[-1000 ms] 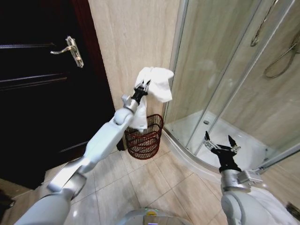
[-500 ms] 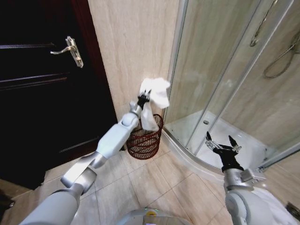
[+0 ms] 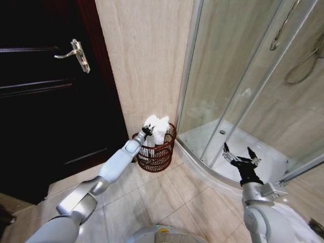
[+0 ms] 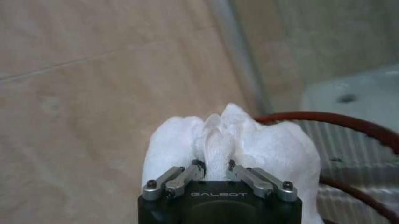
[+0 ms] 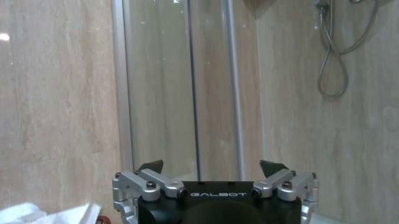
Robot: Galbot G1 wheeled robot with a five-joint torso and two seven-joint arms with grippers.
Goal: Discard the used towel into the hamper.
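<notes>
The white towel (image 3: 157, 129) hangs bunched in the mouth of the dark reddish-brown wicker hamper (image 3: 157, 154), which stands on the floor against the beige wall. My left gripper (image 3: 147, 131) is at the hamper's rim, shut on the towel. In the left wrist view the fingers pinch a fold of the towel (image 4: 224, 142), with the hamper's rim (image 4: 349, 122) curving beyond it. My right gripper (image 3: 238, 156) is held open and idle at the lower right, in front of the shower tray; its wrist view shows the open gripper (image 5: 211, 167) facing the glass.
A glass shower enclosure (image 3: 238, 76) with a white tray (image 3: 253, 152) fills the right side. A dark wooden door (image 3: 45, 86) with a metal handle (image 3: 76, 53) is at the left. Beige floor tiles (image 3: 162, 197) lie between me and the hamper.
My left gripper has come down with the towel from chest height to the hamper's rim, and the towel now hangs into the hamper. The right arm has stayed put.
</notes>
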